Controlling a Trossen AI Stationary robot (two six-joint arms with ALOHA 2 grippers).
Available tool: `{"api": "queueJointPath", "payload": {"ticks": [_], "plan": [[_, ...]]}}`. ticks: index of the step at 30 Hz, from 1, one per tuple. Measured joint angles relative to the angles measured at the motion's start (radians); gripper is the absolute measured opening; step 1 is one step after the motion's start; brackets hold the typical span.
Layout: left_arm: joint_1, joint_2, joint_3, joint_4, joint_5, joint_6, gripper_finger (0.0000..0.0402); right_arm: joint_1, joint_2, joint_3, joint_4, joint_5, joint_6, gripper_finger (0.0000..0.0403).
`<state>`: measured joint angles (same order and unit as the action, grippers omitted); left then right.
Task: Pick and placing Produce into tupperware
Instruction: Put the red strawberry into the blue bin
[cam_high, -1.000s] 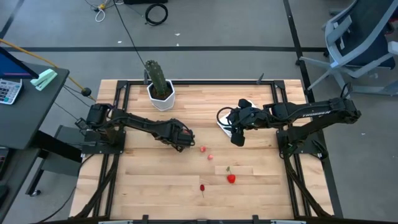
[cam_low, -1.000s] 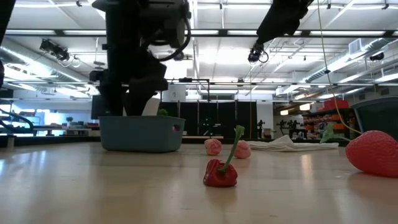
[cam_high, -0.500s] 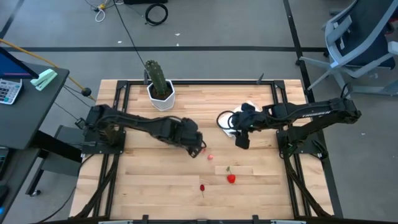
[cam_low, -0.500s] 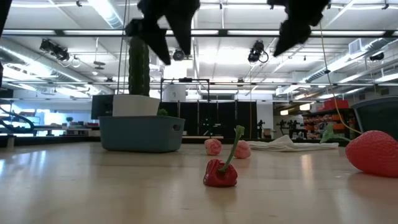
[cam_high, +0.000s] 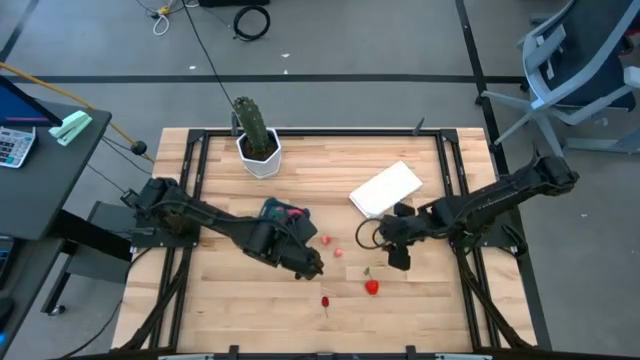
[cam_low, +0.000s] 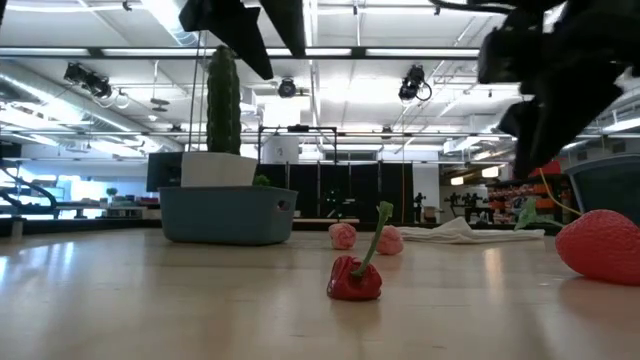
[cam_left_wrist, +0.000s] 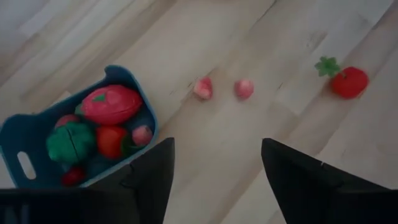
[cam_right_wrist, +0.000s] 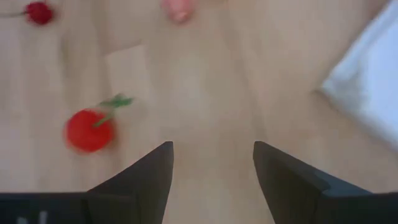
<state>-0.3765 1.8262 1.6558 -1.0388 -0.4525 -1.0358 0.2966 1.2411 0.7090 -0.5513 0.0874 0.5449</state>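
Note:
The teal tupperware (cam_high: 283, 214) (cam_left_wrist: 38, 144) (cam_low: 228, 213) sits on the table and holds several produce pieces, red, pink and one green (cam_left_wrist: 71, 142). Two pink pieces (cam_high: 326, 240) (cam_high: 338, 252), a red strawberry (cam_high: 372, 287) (cam_right_wrist: 89, 130) and a small red stemmed piece (cam_high: 325, 300) (cam_low: 355, 278) lie loose on the wood. My left gripper (cam_high: 311, 266) (cam_left_wrist: 214, 180) hovers open just near of the container, beside the pink pieces. My right gripper (cam_high: 397, 256) (cam_right_wrist: 211, 180) hovers open, to the right of and beyond the strawberry.
A green cactus in a white pot (cam_high: 257, 140) stands toward the far edge, left of centre. A flat white rectangular item (cam_high: 387, 188) lies far of my right gripper. Bare wood shows toward the near edge around the loose pieces.
My left gripper has risen from the tupperware and moved toward the near edge and right. My right gripper has left the white item and travelled toward the near edge, descending toward the strawberry. The produce and the container have stayed put.

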Motion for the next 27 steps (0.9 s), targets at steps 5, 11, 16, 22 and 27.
{"api": "queueJointPath", "payload": {"ticks": [5, 11, 16, 22, 27], "plan": [[-0.009, 0.025, 0.0, 0.012, -0.006, 0.0, 0.0243, 0.097, 0.0, 0.0, 0.039, -0.015, 0.088, 0.023], [-0.004, 0.054, 0.001, 0.033, -0.011, 0.032, 0.0241, 0.182, 0.01, 0.0, 0.164, 0.117, 0.108, 0.023], [-0.004, 0.062, 0.0, 0.035, -0.009, 0.034, 0.0233, 0.191, 0.079, 0.0, 0.205, 0.105, 0.186, 0.023], [-0.01, 0.064, 0.0, 0.035, -0.006, 0.037, 0.0231, 0.191, 0.211, 0.0, 0.245, 0.065, 0.264, 0.0227], [-0.009, 0.064, 0.0, 0.035, -0.007, 0.037, 0.0231, 0.19, 0.281, 0.0, 0.341, 0.043, 0.265, 0.0227]]}}
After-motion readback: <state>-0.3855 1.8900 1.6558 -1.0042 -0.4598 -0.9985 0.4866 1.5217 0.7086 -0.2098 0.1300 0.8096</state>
